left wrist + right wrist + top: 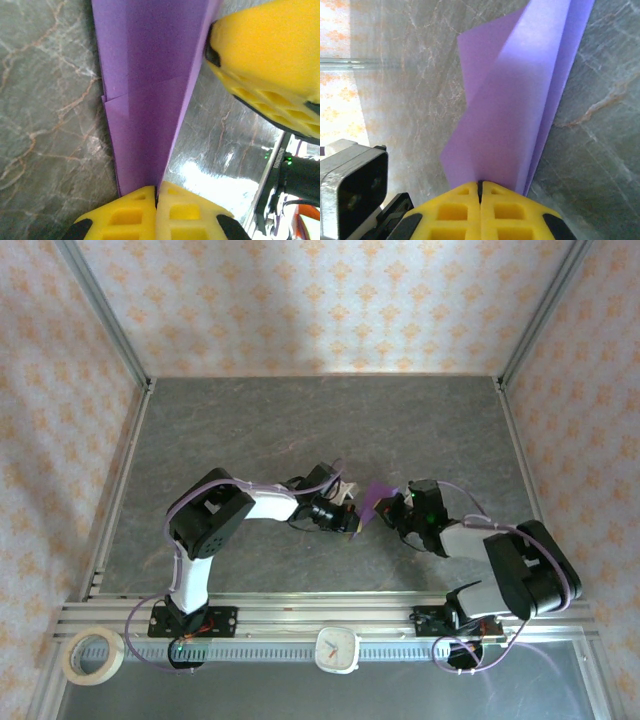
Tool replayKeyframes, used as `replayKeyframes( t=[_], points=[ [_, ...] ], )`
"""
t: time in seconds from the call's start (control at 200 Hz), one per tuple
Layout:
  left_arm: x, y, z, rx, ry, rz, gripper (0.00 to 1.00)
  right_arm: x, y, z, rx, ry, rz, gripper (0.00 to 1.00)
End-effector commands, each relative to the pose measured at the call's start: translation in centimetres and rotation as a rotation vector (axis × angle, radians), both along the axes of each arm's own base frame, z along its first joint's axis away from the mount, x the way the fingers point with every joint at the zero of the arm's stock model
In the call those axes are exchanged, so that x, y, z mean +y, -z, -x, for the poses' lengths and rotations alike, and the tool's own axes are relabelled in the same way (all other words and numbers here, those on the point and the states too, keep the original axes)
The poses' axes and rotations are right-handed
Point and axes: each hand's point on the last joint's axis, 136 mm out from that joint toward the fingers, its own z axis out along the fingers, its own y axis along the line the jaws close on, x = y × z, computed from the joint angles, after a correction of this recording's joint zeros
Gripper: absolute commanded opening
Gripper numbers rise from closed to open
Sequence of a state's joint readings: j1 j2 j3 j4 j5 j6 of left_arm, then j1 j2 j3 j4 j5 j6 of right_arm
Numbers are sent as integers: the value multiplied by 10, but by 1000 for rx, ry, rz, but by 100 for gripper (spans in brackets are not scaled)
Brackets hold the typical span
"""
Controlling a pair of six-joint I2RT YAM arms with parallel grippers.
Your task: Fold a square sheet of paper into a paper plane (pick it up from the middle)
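Note:
The purple sheet of paper (378, 500) is folded lengthwise into a narrow, layered, dart-like shape and hangs above the middle of the table between both arms. My left gripper (352, 518) is shut on one end of it. In the left wrist view the folded paper (145, 100) runs up from the pressed-together yellow fingertips of the left gripper (156, 192), with a diagonal flap edge across it. My right gripper (388, 508) is shut on the other end. In the right wrist view the paper (520, 110) fans upward out of the right gripper (480, 186).
The grey marbled table (300, 430) is walled by patterned panels and metal frame posts. A roll of tape (93, 655) lies at the near left. A white clock (338, 648) sits on the front rail (300, 615). The right gripper's yellow finger (265, 65) fills the left wrist view's upper right.

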State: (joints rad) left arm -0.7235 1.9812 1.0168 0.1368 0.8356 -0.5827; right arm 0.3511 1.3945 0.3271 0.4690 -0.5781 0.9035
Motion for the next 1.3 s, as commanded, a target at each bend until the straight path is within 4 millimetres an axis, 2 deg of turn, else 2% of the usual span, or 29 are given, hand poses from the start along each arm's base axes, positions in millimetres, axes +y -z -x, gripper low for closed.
replayKeyframes(
  t=[0.0, 0.255, 0.455, 1.131, 1.296],
  points=[
    [6, 15, 5, 79, -41, 1, 0, 6, -15, -16, -65, -20, -21, 2],
    [4, 16, 4, 99, -46, 13, 0, 7, -12, -20, -66, -36, -14, 2],
    [0, 14, 0, 122, -65, 44, 0, 7, -3, -21, -46, -53, -7, 2],
    [3, 17, -1, 170, -106, 73, 0, 9, 4, -31, -41, -79, 0, 3],
    [3, 18, -2, 175, -113, 74, 0, 8, 12, -30, -22, -81, 13, 3]
  ],
)
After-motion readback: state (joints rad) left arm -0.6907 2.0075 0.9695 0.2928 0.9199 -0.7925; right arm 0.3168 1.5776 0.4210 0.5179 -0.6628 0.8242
